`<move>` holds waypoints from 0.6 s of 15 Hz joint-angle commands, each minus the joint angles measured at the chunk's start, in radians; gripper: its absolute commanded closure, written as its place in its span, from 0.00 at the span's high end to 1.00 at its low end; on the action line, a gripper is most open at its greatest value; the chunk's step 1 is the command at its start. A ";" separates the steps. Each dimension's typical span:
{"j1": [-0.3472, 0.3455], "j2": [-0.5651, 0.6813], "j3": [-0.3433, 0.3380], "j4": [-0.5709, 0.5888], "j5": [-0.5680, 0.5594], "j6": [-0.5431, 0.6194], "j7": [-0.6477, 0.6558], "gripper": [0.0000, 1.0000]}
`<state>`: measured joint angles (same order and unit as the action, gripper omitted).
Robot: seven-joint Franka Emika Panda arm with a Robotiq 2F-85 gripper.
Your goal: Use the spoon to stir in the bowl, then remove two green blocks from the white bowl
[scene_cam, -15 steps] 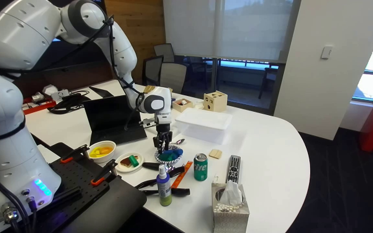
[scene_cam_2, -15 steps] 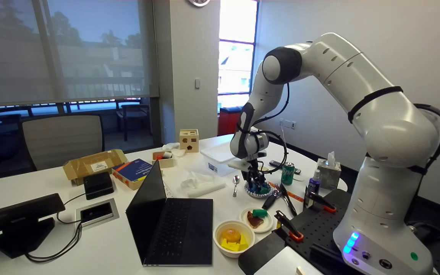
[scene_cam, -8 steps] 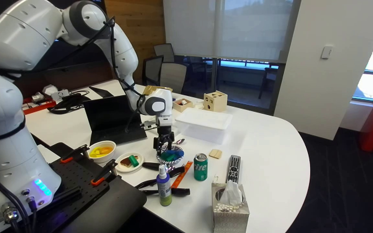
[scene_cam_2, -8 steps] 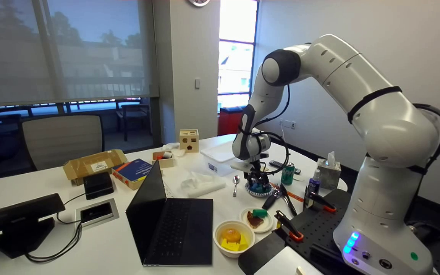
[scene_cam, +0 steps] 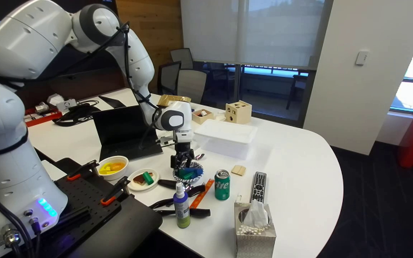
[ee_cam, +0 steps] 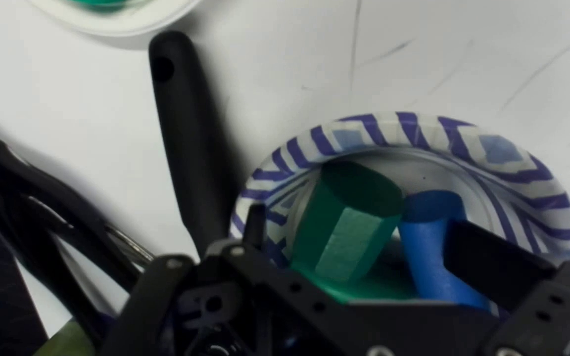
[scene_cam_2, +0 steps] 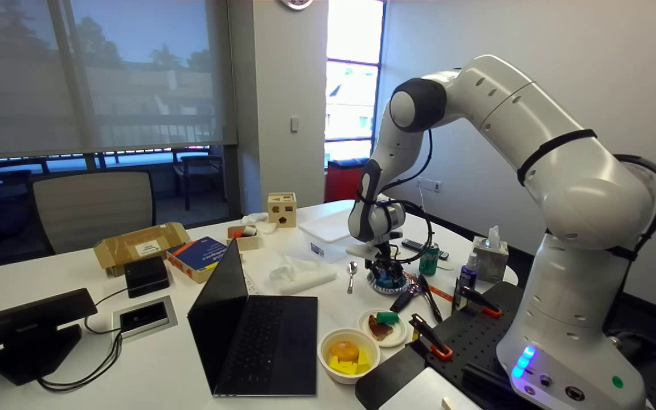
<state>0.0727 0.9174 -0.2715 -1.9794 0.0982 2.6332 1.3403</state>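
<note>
Green blocks (ee_cam: 347,242) down in the purple-striped white bowl (ee_cam: 322,141), right beside a blue block (ee_cam: 426,252) and partly hidden by the gripper (ee_cam: 354,230). Fingers (ee_cam: 493,262) wide apart at the bowl, holding nothing. Spoon (scene_cam_2: 352,273) on the table (scene_cam_2: 163,364), near the bowl but clear of it, in both exterior views.

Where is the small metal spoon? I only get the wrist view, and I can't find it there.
Observer: In an exterior view the metal spoon lies on the table beside the striped bowl.
Operator: What is on the white plate cut off at my picture's edge?
Observer: A brown toast-like piece lies there with a green block.
Operator: Anything tall near the bowl, before I move the claw?
Observer: Yes, a green drink can stands upright close by, not touching the bowl.
</note>
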 commanded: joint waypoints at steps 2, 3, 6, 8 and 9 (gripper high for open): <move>-0.012 0.038 0.011 0.017 0.012 0.030 -0.017 0.53; -0.010 0.042 0.010 0.018 0.012 0.030 -0.016 0.43; -0.006 0.043 0.009 0.016 0.013 0.047 -0.014 0.22; -0.003 0.038 0.007 0.009 0.013 0.054 -0.014 0.15; -0.003 0.036 0.006 0.006 0.013 0.057 -0.014 0.15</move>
<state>0.0737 0.9368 -0.2699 -1.9725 0.0988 2.6596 1.3403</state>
